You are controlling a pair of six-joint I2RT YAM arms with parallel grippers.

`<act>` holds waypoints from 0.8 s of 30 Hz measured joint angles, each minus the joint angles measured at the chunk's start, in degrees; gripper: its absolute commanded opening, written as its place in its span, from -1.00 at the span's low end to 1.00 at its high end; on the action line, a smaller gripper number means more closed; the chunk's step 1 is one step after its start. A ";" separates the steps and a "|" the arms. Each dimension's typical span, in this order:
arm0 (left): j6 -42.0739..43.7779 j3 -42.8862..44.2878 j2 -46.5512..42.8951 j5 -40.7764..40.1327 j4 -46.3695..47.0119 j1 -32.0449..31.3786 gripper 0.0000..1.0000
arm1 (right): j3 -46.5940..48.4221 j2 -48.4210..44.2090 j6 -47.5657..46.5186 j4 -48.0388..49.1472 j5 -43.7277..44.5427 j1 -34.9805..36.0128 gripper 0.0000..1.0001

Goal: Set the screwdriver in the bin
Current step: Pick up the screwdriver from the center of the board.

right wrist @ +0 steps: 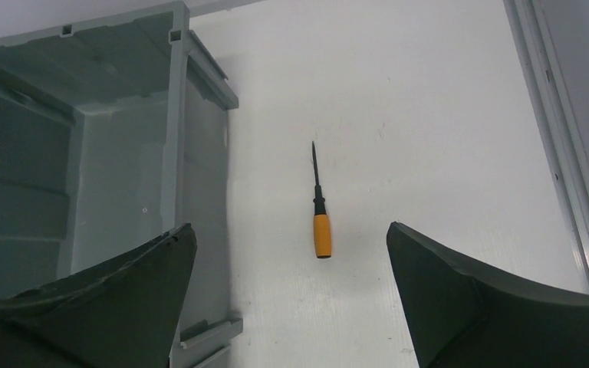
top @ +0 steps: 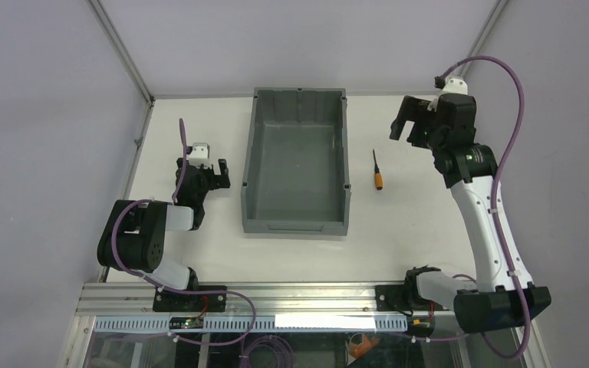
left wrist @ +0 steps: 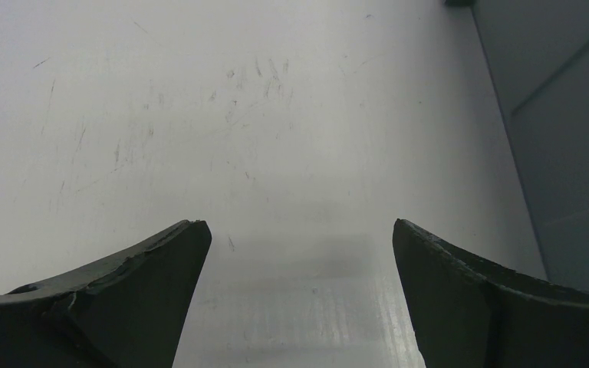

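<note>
The screwdriver [top: 377, 171], with a stubby orange handle and thin black shaft, lies on the white table just right of the bin [top: 250, 161]. The bin is a large dark grey plastic box and holds nothing that I can see. My right gripper [top: 403, 125] is open and empty, raised above the table to the right of and beyond the screwdriver. In the right wrist view the screwdriver [right wrist: 320, 217] lies between and ahead of my open fingers [right wrist: 460, 284], with the bin [right wrist: 176, 92] to its left. My left gripper [top: 216, 173] is open and empty, low over the table left of the bin.
The bin's outer wall [left wrist: 567, 130] fills the right side of the left wrist view. A metal frame rail [right wrist: 564, 146] runs along the table's right edge. White enclosure walls stand on both sides. An aluminium rail [top: 299, 295] runs along the near edge by the arm bases.
</note>
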 measured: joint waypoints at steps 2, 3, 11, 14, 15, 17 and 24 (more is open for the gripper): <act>0.00 0.00 0.00 0.02 0.00 0.00 0.98 | 3.15 2.82 0.00 -2.32 -0.15 0.00 0.99; 0.02 0.00 0.00 0.02 0.00 0.00 0.98 | 5.20 4.72 0.00 -3.67 -0.39 0.00 0.99; 0.00 0.00 0.00 0.00 0.00 0.00 0.98 | 12.24 15.63 0.35 -11.04 -1.31 0.00 0.99; 0.02 0.00 0.00 0.02 0.00 0.00 0.98 | 12.92 19.21 0.72 -13.16 -1.60 0.00 0.99; 0.02 0.00 0.00 0.00 0.00 0.00 0.98 | 13.16 20.52 0.81 -13.88 -1.84 0.00 0.99; 0.00 0.00 0.00 0.00 0.00 0.00 0.98 | 13.35 22.84 0.94 -14.95 -2.25 0.00 0.98; 0.00 0.00 0.00 0.02 0.00 0.00 0.98 | 13.49 30.08 1.33 -16.85 -3.85 0.00 0.92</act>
